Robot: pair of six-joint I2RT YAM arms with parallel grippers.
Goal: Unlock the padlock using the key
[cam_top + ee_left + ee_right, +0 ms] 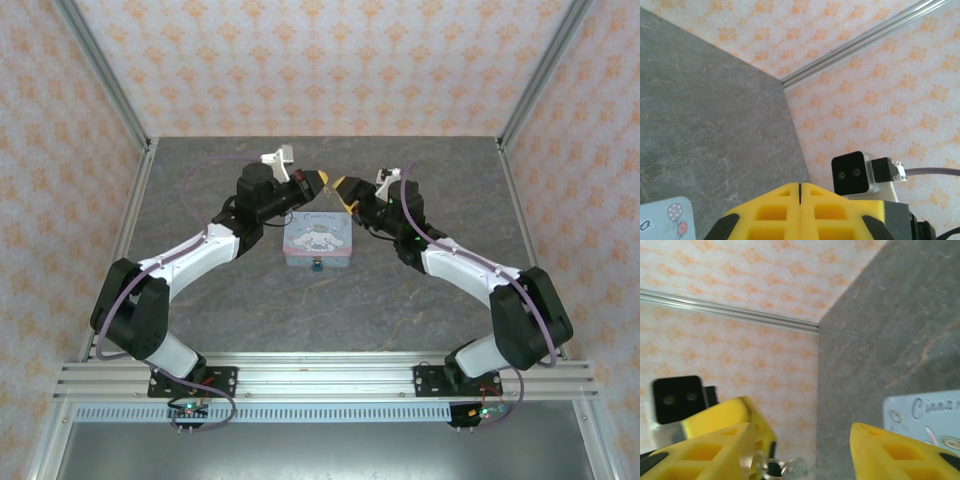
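Note:
The tiny teal padlock (pixel 316 266) hangs at the near edge of the pastel blue cartoon tin (pixel 318 240). Above the tin's far side, my left gripper (pixel 317 181) and right gripper (pixel 341 187) meet tip to tip. In the left wrist view, the left gripper (pixel 800 188) has its yellow fingers pressed shut. The right wrist view shows the right gripper (pixel 800 432) wide open, with the left gripper's yellow fingers (pixel 757 427) just inside its left finger. A small metal ring and the pale key (pixel 797 470) stick out of the left gripper's tips.
The tin's corner (pixel 665 220) shows at the bottom left of the left wrist view, and its lid (pixel 922 412) at the right of the right wrist view. Patterned walls and aluminium posts (pixel 105 75) enclose the grey table (pixel 200 180).

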